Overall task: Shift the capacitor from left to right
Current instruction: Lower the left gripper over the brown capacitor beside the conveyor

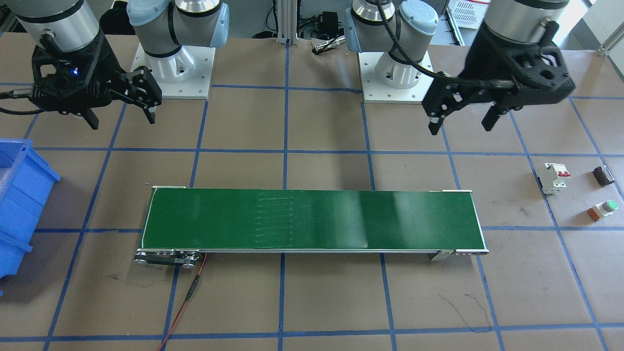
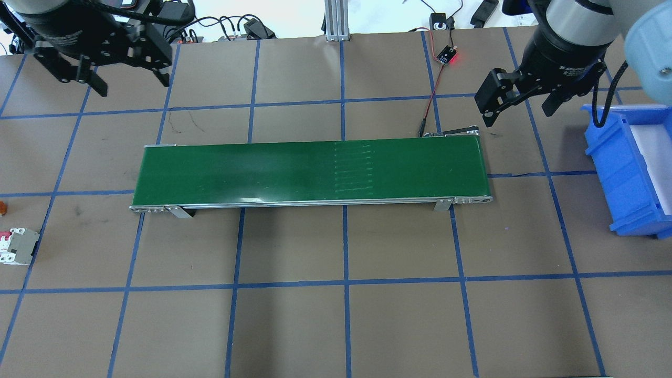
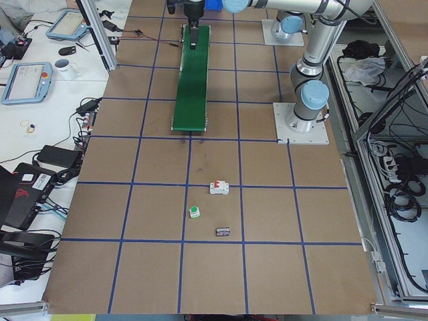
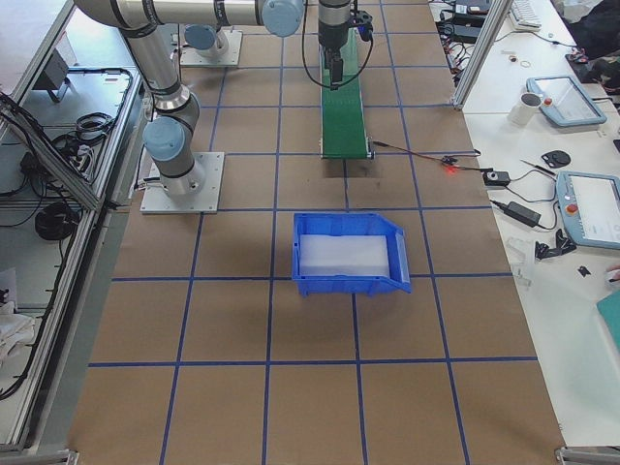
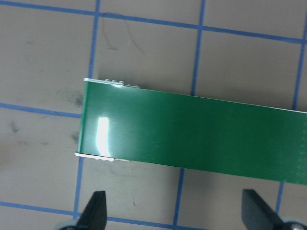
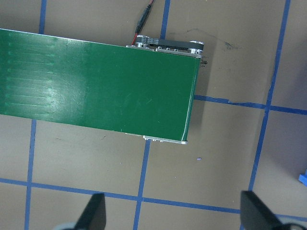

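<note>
The capacitor (image 1: 603,175) is a small dark piece with pale ends lying on the brown table at the robot's far left; it also shows in the exterior left view (image 3: 223,232). It is out of the overhead view. My left gripper (image 1: 460,119) is open and empty, held high above the table behind the left end of the green conveyor belt (image 1: 312,219), well away from the capacitor. My right gripper (image 1: 122,122) is open and empty above the table near the belt's right end. Both wrist views show spread fingertips (image 5: 96,206) (image 6: 93,211) with nothing between them.
A white circuit breaker with red switches (image 1: 553,178) and a green-capped push-button (image 1: 604,209) lie next to the capacitor. A blue bin (image 2: 630,173) stands at the robot's right. A red wire (image 1: 185,297) runs from the belt's motor end.
</note>
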Controlling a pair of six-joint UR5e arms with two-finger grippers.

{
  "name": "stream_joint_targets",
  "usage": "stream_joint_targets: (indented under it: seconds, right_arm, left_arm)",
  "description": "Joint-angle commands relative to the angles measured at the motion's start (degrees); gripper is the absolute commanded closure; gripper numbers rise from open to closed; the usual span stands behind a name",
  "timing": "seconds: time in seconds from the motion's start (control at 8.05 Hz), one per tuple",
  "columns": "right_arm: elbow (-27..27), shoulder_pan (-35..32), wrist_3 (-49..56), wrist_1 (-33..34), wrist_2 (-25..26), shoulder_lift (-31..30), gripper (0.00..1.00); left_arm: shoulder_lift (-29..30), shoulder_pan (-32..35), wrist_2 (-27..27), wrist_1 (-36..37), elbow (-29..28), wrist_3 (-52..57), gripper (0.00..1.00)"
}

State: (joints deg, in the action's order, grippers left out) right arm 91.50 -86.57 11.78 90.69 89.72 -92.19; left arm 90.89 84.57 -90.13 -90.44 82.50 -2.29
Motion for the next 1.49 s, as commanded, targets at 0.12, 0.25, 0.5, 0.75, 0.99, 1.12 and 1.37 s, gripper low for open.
stream_joint_targets:
  seconds: [0.12,0.25,0.5,0.75,0.99,1.12,1.37]
  right_arm:
    - [0.09,0.00,0.26,0.19,-1.22,0.09,0.00]
    - [0.09,-0.08,-0.79,0.19,-0.87,0.61,0.00]
    - [0.26,-0.09,-0.89,1.59,-2.26,2.88,0.00]
    - [0.35,-0.09,-0.89,5.26,-5.24,7.00,0.00]
    - [0.35,-0.09,-2.02,6.08,-5.53,10.09,0.00]
    - [0.44,-0.17,-4.64,6.17,-5.70,11.24,0.00]
    - [2.45,-0.26,-9.84,9.06,-11.22,14.05,0.00]
  left_arm:
    - [1.65,-21.15,-0.05,0.61,0.02,12.34,0.00]
    - [2.79,-26.16,-0.13,0.79,0.02,17.18,0.00]
    - [7.96,-37.32,-0.40,3.24,0.02,30.17,0.00]
    - [12.80,-48.48,-0.13,11.37,0.11,42.12,0.00]
    - [20.16,-51.34,0.04,18.25,0.64,50.42,0.00]
    - [23.60,-52.65,0.04,20.02,0.64,53.24,0.00]
    - [27.31,-53.72,0.22,21.18,0.64,55.71,0.00]
